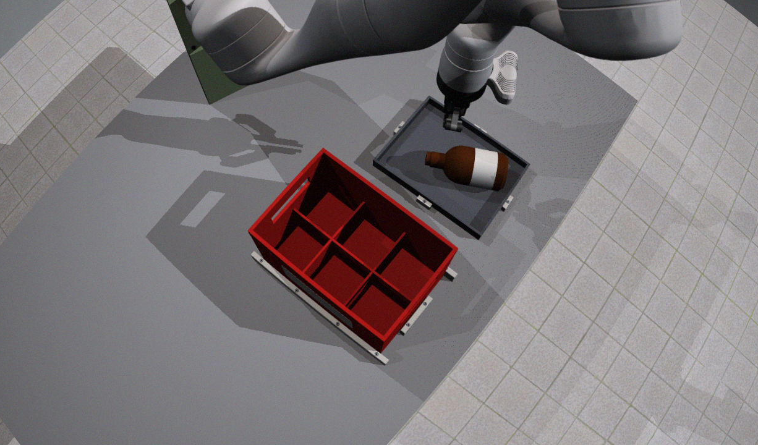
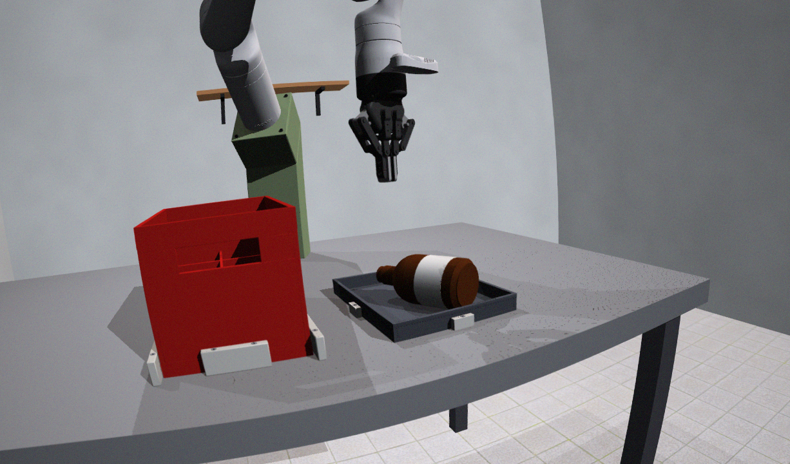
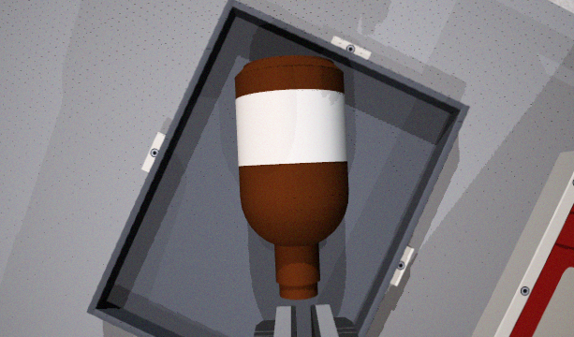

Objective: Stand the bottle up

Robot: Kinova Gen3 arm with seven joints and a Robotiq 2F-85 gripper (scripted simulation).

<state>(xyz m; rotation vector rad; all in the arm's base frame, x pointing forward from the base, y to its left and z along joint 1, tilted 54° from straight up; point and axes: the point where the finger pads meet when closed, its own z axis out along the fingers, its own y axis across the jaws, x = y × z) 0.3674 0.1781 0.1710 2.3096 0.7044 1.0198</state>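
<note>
A brown bottle (image 1: 470, 164) (image 2: 432, 280) (image 3: 292, 173) with a white label lies on its side in the dark grey tray (image 1: 404, 146) (image 2: 421, 323) (image 3: 183, 262). Its neck points toward the tray's back corner and the robot's base. My gripper (image 1: 453, 126) (image 2: 387, 174) (image 3: 301, 323) is shut on nothing. It hangs high above the tray, over the spot just beyond the bottle's mouth, fingers pointing down.
A red crate (image 1: 352, 248) (image 2: 224, 291) (image 3: 567, 262) with several empty compartments stands left of the tray, close beside it. The robot's green base (image 2: 276, 173) stands behind the crate. The table's right edge lies a little past the tray.
</note>
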